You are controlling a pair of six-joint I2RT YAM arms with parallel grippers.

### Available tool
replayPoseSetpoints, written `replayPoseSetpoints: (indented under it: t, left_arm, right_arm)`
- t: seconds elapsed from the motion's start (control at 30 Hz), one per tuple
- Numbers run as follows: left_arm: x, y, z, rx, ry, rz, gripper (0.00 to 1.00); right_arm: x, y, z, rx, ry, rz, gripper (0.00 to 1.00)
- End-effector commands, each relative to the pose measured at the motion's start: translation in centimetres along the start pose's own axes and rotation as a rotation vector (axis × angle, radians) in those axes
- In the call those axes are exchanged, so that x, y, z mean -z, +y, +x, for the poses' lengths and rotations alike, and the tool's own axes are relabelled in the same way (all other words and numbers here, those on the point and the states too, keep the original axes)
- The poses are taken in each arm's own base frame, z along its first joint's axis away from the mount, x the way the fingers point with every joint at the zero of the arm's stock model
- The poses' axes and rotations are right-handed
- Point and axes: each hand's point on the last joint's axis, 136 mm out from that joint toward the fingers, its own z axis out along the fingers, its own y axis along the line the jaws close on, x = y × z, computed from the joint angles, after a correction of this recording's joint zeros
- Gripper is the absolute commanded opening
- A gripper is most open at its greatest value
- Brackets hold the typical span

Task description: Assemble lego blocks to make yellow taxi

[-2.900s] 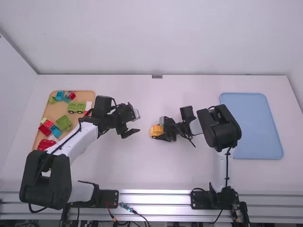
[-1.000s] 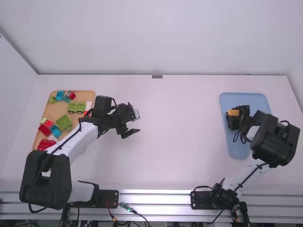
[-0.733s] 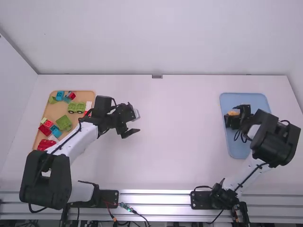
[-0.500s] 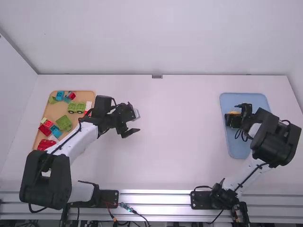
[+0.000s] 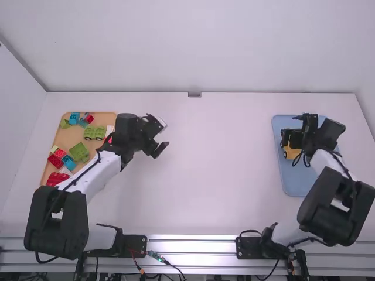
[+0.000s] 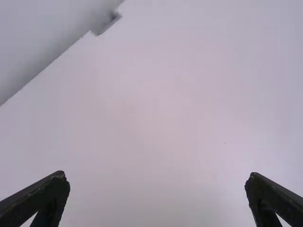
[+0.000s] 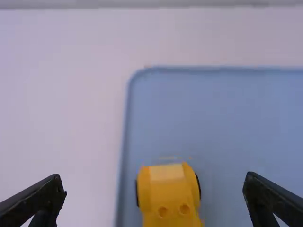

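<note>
One blue tray (image 5: 297, 182) holds the yellow taxi (image 7: 170, 191) (tan tray (image 5: 65, 138): assorted blocks (image 5: 78, 152))

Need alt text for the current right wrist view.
Yellow toy car with black wheels on a blue tray, near one edge of it. The right gripper is open, its two black fingers spread wide in the foreground, clear of the car. White table surrounds the tray's visible corner.

Yellow lego taxi (image 7: 168, 191) assembled, black wheels, looks upright, inside blue tray (image 5: 299, 182) near its left edge.
</note>
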Motion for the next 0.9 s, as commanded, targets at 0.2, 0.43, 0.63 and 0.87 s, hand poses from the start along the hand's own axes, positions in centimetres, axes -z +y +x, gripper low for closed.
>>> replayPoseSetpoints:
  t: [0.2, 0.43, 0.63, 0.87]
  left_arm:
    - [4.5, 5.4, -3.4, 0.258, -0.114, -0.304, 0.99]
    - [10.3, 9.0, -4.8, 0.355, -0.190, -0.567, 0.99]
    - [12.7, 9.9, -5.0, 0.363, -0.207, -0.655, 0.99]
    - [13.3, 9.2, -0.6, 0.482, -0.156, -0.617, 0.91]
  right_arm:
    - [3.6, 5.3, -6.5, 0.136, -0.156, -0.045, 0.99]
    - [7.0, 9.8, -10.7, 0.236, -0.288, -0.095, 0.99]
    - [8.7, 13.3, -13.3, 0.333, -0.396, -0.135, 0.99]
    - [8.9, 15.8, -9.6, 0.257, -0.300, -0.162, 0.90]
